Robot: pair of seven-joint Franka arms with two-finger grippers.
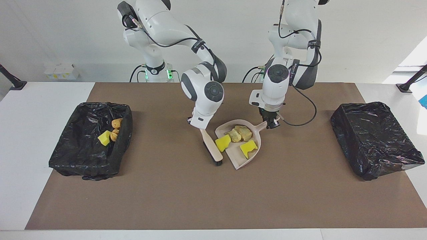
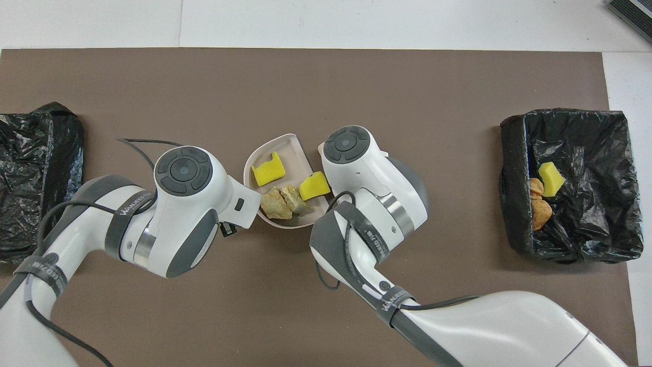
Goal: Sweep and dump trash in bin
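On the dustpan (image 1: 248, 159) lie 4 scraps (image 1: 235, 135); both arms' fingers grip (brush (image 1: 211, 147), dustpan handle).

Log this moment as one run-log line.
right claw: shut on brush | left claw: shut on dustpan handle | dustpan: four trash scraps | bin: three scraps
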